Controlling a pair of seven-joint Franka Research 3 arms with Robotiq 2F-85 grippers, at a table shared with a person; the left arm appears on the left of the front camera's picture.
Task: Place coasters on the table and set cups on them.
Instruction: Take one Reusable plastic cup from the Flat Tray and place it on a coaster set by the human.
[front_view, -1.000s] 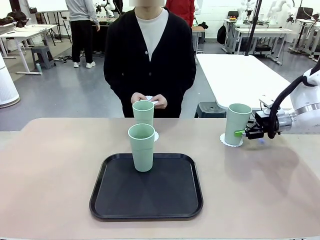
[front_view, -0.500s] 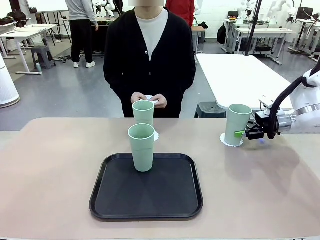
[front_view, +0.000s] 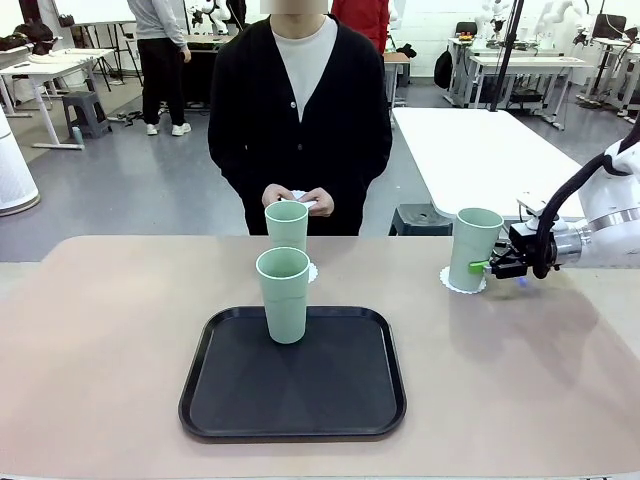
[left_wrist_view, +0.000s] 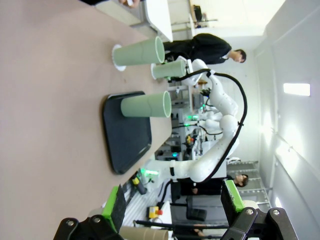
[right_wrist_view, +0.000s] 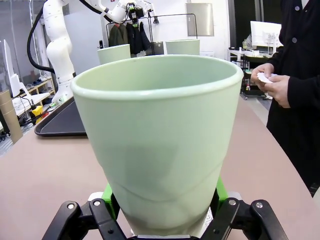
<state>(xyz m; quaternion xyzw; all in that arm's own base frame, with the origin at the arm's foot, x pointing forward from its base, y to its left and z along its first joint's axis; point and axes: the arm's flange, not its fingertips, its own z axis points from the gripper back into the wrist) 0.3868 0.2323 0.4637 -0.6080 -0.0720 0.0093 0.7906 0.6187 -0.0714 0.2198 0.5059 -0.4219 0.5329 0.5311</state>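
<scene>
At the frame's right, the right gripper (front_view: 482, 265) clamped a cup (front_view: 474, 240) standing on its coaster (front_view: 450, 281); left gripper (left_wrist_view: 172, 197) gaped empty; next, letting go looked due

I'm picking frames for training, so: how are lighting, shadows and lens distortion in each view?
Front view: even light, sharp; soft shadows on the table. Left wrist view: rolled sideways, a light panel glares at the right. Right wrist view: the gripped cup looms huge, swollen by the wide-angle lens.
</scene>
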